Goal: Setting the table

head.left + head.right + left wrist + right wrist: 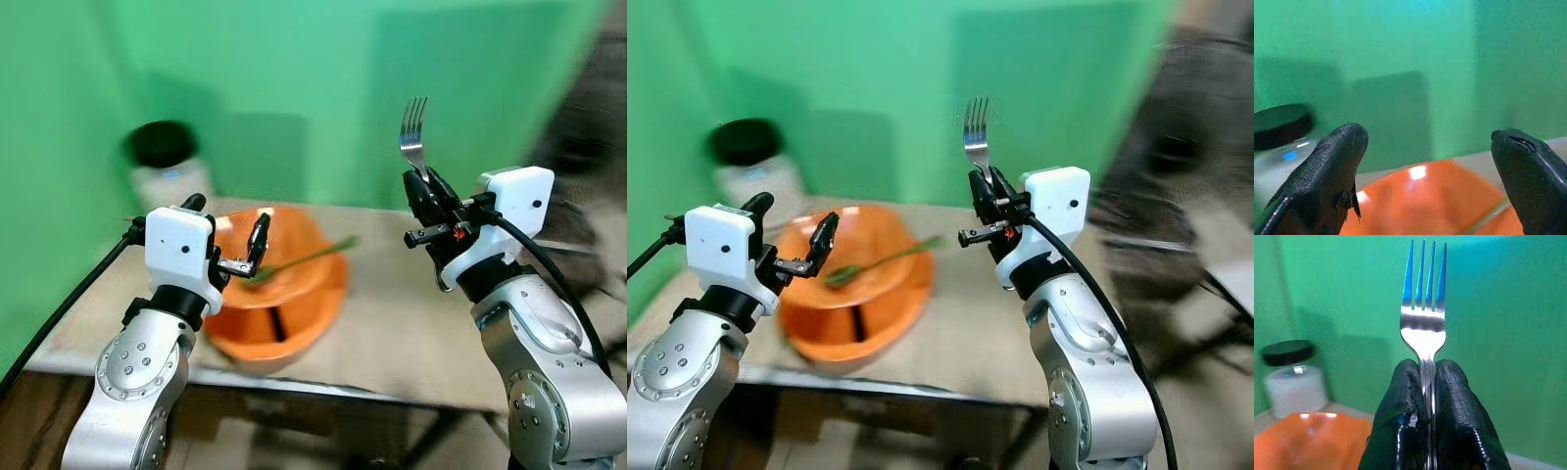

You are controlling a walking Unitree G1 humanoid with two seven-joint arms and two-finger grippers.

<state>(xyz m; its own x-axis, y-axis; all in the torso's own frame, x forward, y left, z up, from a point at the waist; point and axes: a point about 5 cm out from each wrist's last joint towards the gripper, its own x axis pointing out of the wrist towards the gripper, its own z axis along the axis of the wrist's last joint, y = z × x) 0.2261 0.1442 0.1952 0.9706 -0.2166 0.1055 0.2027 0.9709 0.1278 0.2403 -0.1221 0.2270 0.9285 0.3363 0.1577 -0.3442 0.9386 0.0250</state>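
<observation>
Right gripper (424,192): jaws pinched tight on the neck of the fork (1423,331), tines straight up, held high in the air to the right of the orange bowl (275,297).
Left gripper (235,241): jaws spread wide and empty, hanging over the near rim of the orange bowl.
Orange bowl: sitting on the tabletop (411,333) toward its left end, with a thin green utensil (306,258) leaning across it, tip poking out past the bowl's right rim.
Jar (1290,378): white, black lid, standing behind the orange bowl against the green wall.
Step in hand: looks like carrying the fork to a place setting on the white table off to the right.
How to do it well: tip the fork from upright to flat before lowering, bring it down on the white table off to the right, well short of the edge, and only then let the jaws part. Keep the open left gripper off the green utensil so nothing gets knocked.
Grip risk: hold is high on the fork, so the handle could swing.
Hard to make out: head views are blurred; the fork's handle is buried behind the fingers (1454,396); whether the green utensil is a spoon is unclear; the room right of the tabletop is a dark smear.
</observation>
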